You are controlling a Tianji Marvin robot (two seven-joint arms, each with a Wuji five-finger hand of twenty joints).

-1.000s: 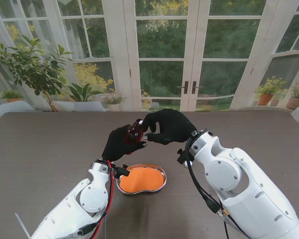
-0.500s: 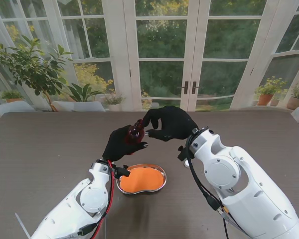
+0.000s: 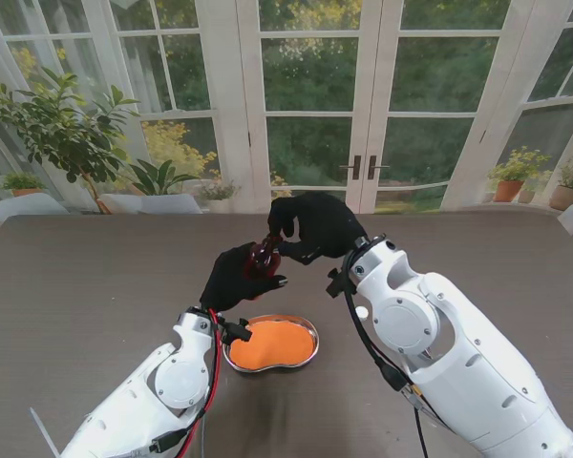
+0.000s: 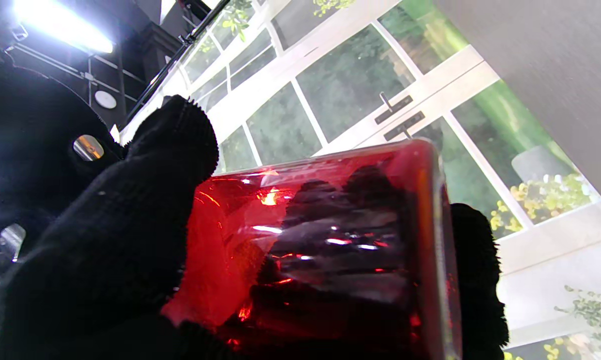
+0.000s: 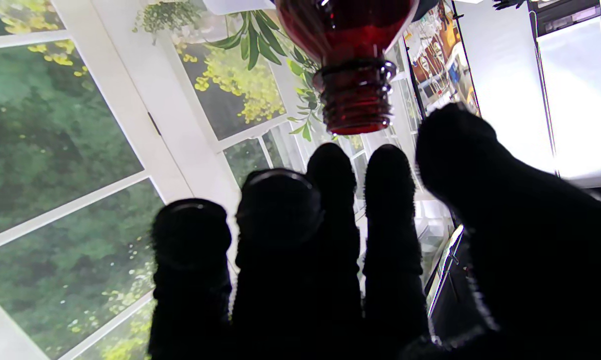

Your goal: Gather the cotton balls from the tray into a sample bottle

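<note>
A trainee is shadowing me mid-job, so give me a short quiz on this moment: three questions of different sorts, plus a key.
1. True or false: the red bottle is held clear of the table.
2. Which holds the bottle? A) left robot hand B) right robot hand
3. Fill in: the tray's lining is ____.
Key: 1 true; 2 A; 3 orange.

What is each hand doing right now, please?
Left hand: shut on the red sample bottle.
Right hand: at the bottle's threaded neck; whether it holds anything cannot be told.
</note>
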